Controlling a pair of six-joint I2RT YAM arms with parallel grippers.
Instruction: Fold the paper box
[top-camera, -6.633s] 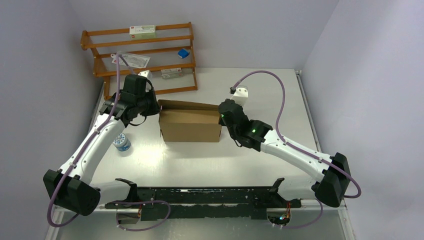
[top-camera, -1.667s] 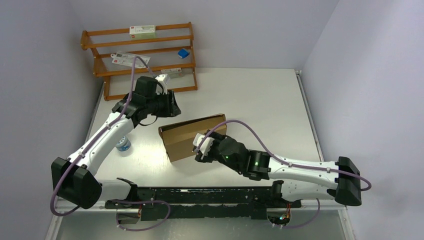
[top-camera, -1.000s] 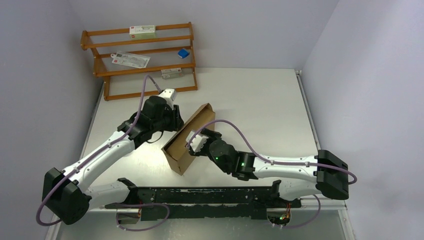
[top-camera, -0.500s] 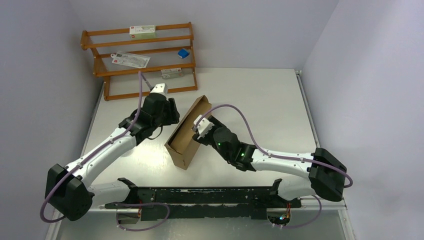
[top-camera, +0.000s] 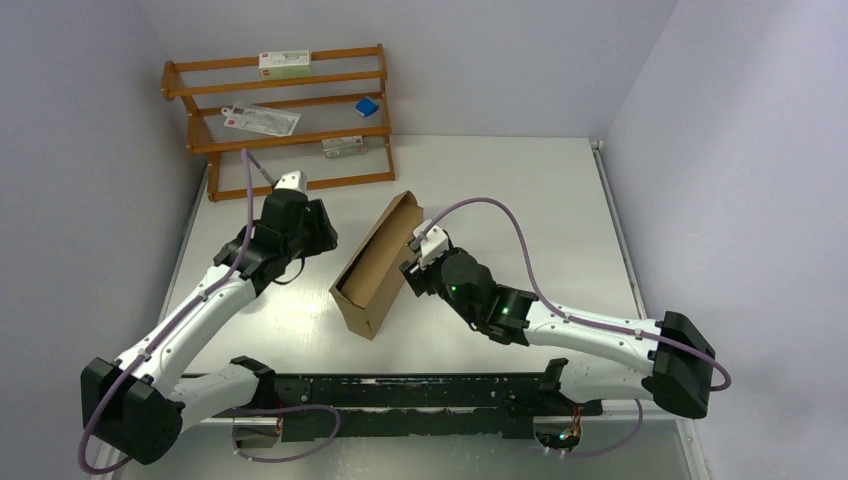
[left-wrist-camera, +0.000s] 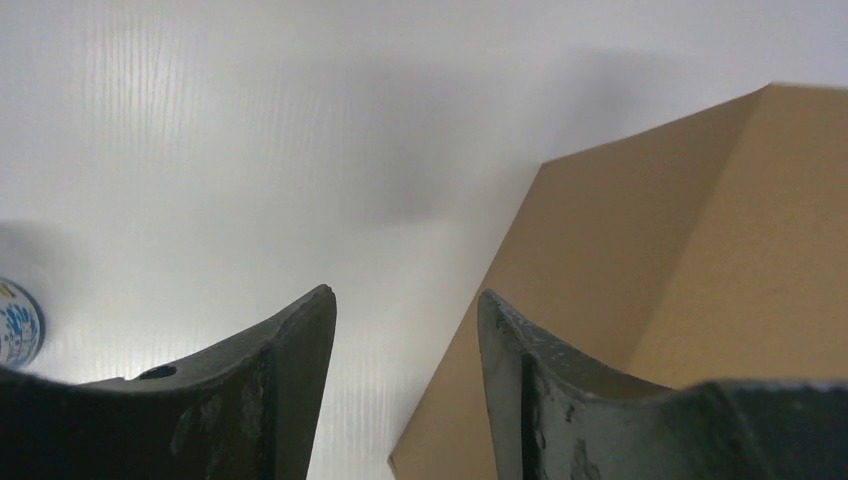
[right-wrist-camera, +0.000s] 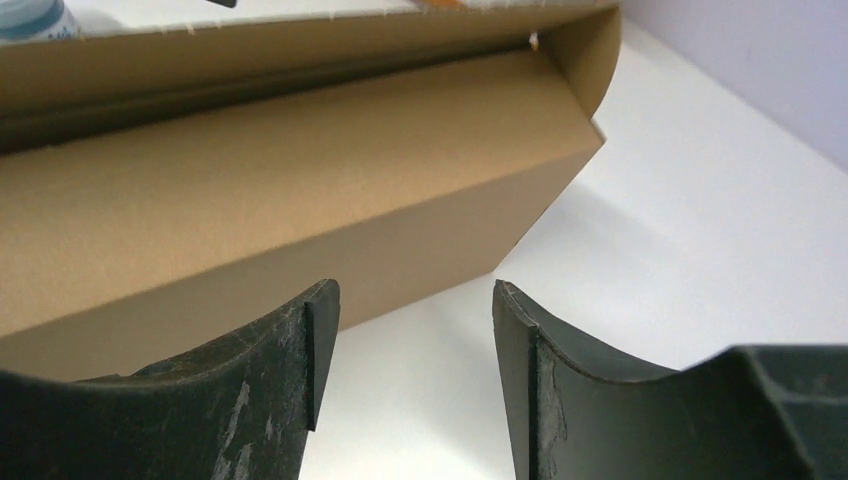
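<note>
The paper box (top-camera: 375, 265) is plain brown cardboard and lies diagonally mid-table, its near end toward the arms and a flap raised along its left edge. My left gripper (top-camera: 322, 236) hovers open just left of the box's far half, apart from it; in the left wrist view the gripper (left-wrist-camera: 405, 312) has bare table between its fingers and the box (left-wrist-camera: 680, 250) to the right. My right gripper (top-camera: 409, 276) stands open by the box's right side. In the right wrist view the gripper (right-wrist-camera: 412, 300) holds nothing, with the box (right-wrist-camera: 300, 200) just ahead.
A wooden shelf rack (top-camera: 285, 120) with small white cartons and a blue item stands at the back left. A small bottle (left-wrist-camera: 15, 325) sits left of the left gripper. A black rail (top-camera: 400, 392) runs along the near edge. Walls close in on both sides.
The box has swung from lying crosswise to a steep diagonal. My left gripper has opened and come down a little. My right gripper has moved from the box's right end to its right side.
</note>
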